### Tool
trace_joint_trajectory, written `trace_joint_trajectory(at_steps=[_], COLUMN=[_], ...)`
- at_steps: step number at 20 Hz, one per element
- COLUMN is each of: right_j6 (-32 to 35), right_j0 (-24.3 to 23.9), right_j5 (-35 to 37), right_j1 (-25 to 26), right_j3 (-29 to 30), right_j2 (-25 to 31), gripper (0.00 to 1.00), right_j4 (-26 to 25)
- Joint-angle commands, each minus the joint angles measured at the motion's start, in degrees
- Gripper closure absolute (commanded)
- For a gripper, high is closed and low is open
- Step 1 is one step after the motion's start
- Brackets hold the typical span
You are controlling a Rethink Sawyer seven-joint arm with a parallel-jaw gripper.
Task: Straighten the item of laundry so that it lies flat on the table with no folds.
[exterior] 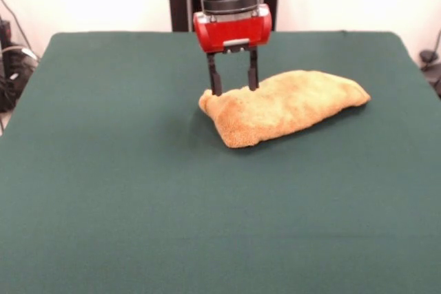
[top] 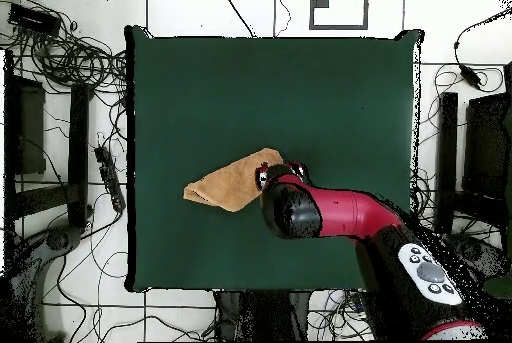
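Observation:
The item of laundry (exterior: 289, 105) is an orange-tan fluffy towel, folded over into a long, bunched wedge right of the table's middle. In the overhead view the towel (top: 230, 185) lies left of centre, its right end hidden under the red wrist (top: 290, 209). My gripper (exterior: 235, 90) hangs down at a slight tilt at the towel's far left end. It is open, and its two black fingertips (exterior: 216, 91) reach down to the towel's top edge, with that edge showing across the gap between them. The dark green table (exterior: 138, 184) spreads wide around the towel.
The table (top: 300, 89) has bare green felt on every side of the towel. Cables (top: 60, 49) and dark stands (top: 445, 149) lie on the floor beyond the table's left and right edges in the overhead view.

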Motion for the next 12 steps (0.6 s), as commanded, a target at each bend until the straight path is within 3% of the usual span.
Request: trace_joint_trajectory(at_steps=[1,8,12], right_j6=[6.65,7.52,8.45], right_j0=[3.7,6.25,9.87], right_j5=[0.55,3.32,3.85], right_j1=[-2.7,-5.45,-4.75], right_j3=[0.91,2.43,1.04], right_j2=[7.57,8.26,5.96], gripper=[0.0,0.0,0.0], right_j4=[1.48,3.14,3.75])
